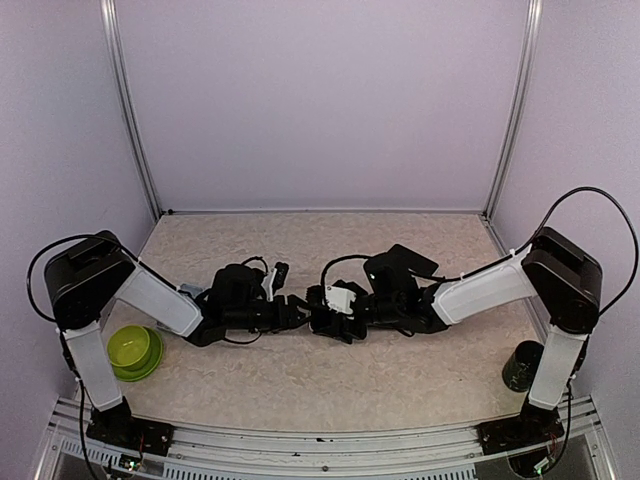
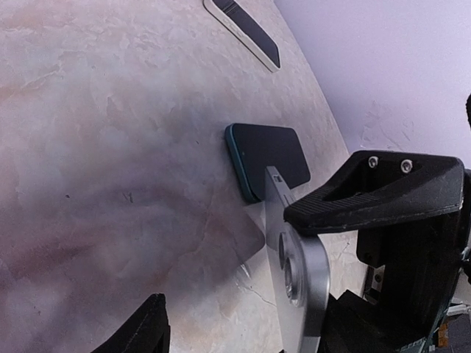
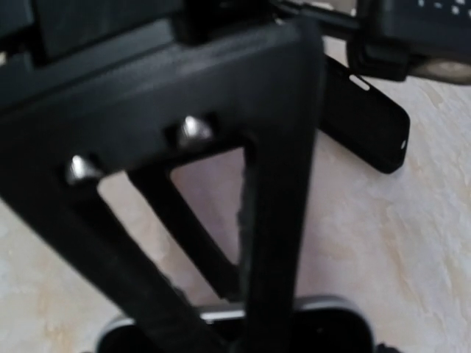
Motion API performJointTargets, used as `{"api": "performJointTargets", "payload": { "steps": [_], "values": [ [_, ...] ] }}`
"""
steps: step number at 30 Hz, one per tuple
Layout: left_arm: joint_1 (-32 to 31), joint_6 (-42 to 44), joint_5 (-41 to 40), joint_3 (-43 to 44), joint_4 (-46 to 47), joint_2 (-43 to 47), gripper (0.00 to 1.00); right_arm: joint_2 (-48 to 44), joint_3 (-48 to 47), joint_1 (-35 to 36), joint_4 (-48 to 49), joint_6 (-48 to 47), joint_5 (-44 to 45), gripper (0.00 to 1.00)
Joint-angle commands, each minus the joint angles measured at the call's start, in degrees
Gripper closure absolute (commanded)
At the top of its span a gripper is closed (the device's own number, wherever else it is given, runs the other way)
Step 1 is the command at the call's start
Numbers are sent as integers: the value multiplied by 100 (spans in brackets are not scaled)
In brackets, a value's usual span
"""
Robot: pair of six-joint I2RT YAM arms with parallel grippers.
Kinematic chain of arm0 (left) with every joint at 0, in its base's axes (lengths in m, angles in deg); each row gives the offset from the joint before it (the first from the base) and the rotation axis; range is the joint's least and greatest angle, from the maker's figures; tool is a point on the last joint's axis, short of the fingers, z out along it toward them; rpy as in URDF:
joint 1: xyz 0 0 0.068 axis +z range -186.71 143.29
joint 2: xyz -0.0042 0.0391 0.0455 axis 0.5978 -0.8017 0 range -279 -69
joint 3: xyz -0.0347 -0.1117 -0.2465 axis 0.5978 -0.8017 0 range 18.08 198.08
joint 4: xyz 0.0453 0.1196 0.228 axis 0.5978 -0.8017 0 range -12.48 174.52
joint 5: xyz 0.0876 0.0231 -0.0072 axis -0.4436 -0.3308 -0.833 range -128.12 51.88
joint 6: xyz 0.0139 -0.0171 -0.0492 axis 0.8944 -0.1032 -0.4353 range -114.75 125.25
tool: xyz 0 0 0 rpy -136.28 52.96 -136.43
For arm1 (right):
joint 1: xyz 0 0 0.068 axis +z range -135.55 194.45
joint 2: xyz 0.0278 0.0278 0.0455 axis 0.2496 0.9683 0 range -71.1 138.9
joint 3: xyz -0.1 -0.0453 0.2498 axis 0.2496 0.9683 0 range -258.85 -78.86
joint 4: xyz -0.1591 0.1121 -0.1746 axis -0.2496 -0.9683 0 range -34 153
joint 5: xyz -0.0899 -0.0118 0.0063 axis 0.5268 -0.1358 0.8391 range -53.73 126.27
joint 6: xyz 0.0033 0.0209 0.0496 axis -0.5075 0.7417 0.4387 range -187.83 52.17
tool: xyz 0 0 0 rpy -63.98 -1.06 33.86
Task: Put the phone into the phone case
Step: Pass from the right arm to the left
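The phone point(image 2: 296, 273) is silver with two round lenses on its back, and it is held on edge above the table. My right gripper point(image 3: 235, 323) is shut on it across its width; one of its black fingers point(image 2: 383, 193) lies over the phone's upper edge. My left gripper point(image 2: 250, 327) is open around the phone. Its left finger point(image 2: 143, 331) is well clear of the phone's back, and its right finger sits close behind the phone. Just beyond the phone a teal-rimmed phone case point(image 2: 266, 156) lies flat with its dark face up. In the top view the two grippers point(image 1: 298, 315) point(image 1: 336, 324) meet at mid-table and hide the phone.
A second flat slab with a white rim point(image 2: 244, 31) lies farther off on the table. A black slab point(image 3: 372, 125) lies beyond the fingers in the right wrist view. A green bowl point(image 1: 133, 350) sits near the left arm's base and a dark cup point(image 1: 522, 365) near the right arm's base.
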Motion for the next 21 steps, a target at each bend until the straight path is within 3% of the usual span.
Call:
{"api": "performJointTargets", "payload": {
  "steps": [1, 21],
  "values": [
    [-60, 87, 76, 196, -24, -80, 41, -14, -124, 81, 311, 6, 91, 45],
    [-150, 75, 164, 387, -146, -276, 82, 318, -420, 246, 95, -113, 483, 45]
  ]
}}
